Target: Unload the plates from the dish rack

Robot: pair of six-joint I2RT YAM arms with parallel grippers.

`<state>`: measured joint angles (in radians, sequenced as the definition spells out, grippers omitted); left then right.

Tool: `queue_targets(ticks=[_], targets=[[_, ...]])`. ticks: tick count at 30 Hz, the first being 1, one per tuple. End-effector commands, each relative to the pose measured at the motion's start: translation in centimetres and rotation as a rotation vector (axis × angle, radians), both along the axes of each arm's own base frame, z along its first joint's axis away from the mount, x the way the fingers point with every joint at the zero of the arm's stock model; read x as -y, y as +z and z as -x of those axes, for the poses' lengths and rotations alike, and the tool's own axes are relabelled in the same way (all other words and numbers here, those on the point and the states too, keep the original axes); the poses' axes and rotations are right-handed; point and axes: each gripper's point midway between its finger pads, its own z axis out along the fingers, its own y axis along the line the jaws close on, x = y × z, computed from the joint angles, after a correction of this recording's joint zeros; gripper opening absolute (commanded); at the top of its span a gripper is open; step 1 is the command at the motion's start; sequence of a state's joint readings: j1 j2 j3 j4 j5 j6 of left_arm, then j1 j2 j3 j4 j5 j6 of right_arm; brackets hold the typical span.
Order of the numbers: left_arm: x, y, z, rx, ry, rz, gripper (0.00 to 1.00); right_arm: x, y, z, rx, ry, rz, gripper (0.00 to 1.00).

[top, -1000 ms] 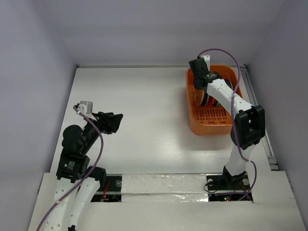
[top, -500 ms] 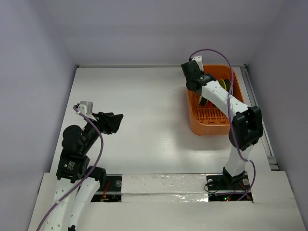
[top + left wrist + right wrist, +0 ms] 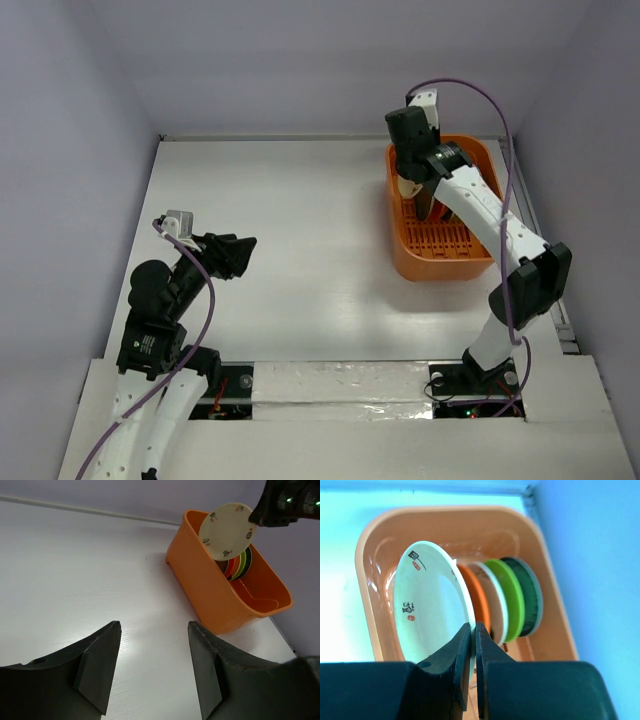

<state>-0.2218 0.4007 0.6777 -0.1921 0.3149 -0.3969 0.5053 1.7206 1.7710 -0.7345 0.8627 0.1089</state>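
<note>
The orange dish rack (image 3: 440, 258) stands at the back right of the table. My right gripper (image 3: 413, 178) is shut on the rim of a cream plate (image 3: 427, 610) with small painted marks and holds it upright, raised above the rack's left end; the left wrist view shows it too (image 3: 227, 524). Behind it a red-orange plate (image 3: 479, 600), a cream plate (image 3: 496, 605), a yellow-green plate (image 3: 512, 597) and a dark teal plate (image 3: 533, 597) stand on edge in the rack (image 3: 440, 512). My left gripper (image 3: 154, 624) is open and empty, far to the left (image 3: 243, 252).
White tabletop (image 3: 300, 220) lies between the two arms. Lavender walls enclose the back and both sides. A metal rail (image 3: 535, 230) runs along the table's right edge, just beside the rack. The rack's near end (image 3: 445, 240) shows bare ribbed floor.
My right gripper has risen with the cream plate, lifting it out of the row in the rack, and the arm has straightened. The left arm has not moved.
</note>
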Motion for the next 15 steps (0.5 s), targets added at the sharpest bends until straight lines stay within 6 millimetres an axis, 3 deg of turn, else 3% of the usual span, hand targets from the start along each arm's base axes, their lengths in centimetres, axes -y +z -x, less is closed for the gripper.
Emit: queue_targets(ticks=[1,3,7,10,12,13,14,15], targets=[[0.2,0.9,0.1,0.051,-0.017,-0.001,0.53,2.0,6.9,3.1,0.138,-0.073,-0.008,0.00],[0.3,0.9,0.1,0.052,-0.019,0.000,0.53,2.3,8.4,4.1,0.173,-0.084,-0.018,0.00],[0.3,0.9,-0.1,0.050,-0.020,0.000,0.53,-0.2,10.2,5.2,0.229,-0.002,-0.108,0.00],[0.2,0.8,-0.1,0.047,-0.017,-0.001,0.53,-4.2,10.3,5.1,0.268,0.103,-0.236,0.00],[0.1,0.9,-0.1,0.050,-0.010,0.000,0.53,-8.8,9.4,4.7,0.275,0.213,-0.357,0.00],[-0.1,1.0,0.0,0.054,-0.002,-0.001,0.53,-12.4,8.2,4.4,0.256,0.306,-0.419,0.00],[-0.1,1.2,0.1,0.060,0.000,0.002,0.53,-13.1,8.1,4.5,0.246,0.329,-0.456,0.00],[-0.2,1.4,0.2,0.067,0.006,0.005,0.52,-16.5,6.8,4.0,0.236,0.390,-0.507,0.00]])
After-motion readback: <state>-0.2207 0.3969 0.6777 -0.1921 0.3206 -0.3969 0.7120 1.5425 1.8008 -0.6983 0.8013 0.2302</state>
